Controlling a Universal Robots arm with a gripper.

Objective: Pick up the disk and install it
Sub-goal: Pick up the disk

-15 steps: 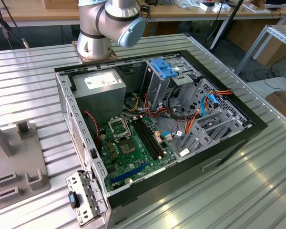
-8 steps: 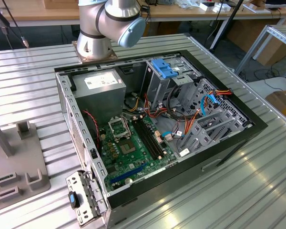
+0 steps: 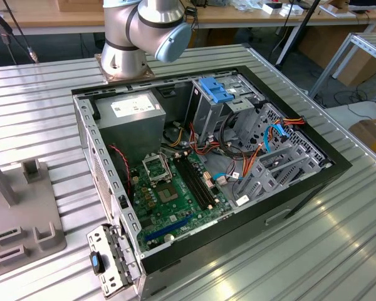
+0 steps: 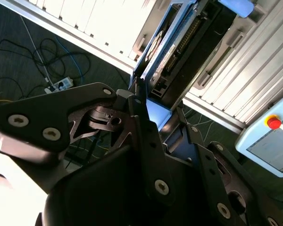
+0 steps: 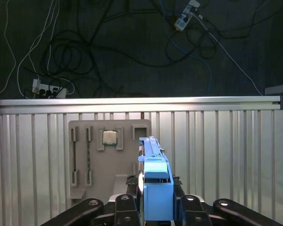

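The disk [image 5: 155, 181] stands edge-on in the first wrist view, its bright blue carrier rail facing the camera. My gripper [image 5: 155, 193] is shut on it, with a black finger pressed against each side. The disk hangs well above the ribbed metal table [image 5: 226, 150]. The second wrist view shows the disk [image 4: 172, 44] from its side, grey metal inside the blue rail, reaching out past the black gripper linkage [image 4: 132, 117]. In the exterior view the open computer case [image 3: 106, 182] lies on the table, and an upright grey bay with a blue latch [image 3: 216, 91] stands at its far side.
A grey fixture plate [image 5: 82, 136] holding a processor chip [image 5: 109, 137] lies on the table under the disk, and shows at the exterior view's left [image 3: 19, 219]. The arm's base [image 3: 135, 37] stands behind the case. A pendant with a red button [image 4: 273, 123] sits beside the table. Cables cover the floor [image 5: 85, 52].
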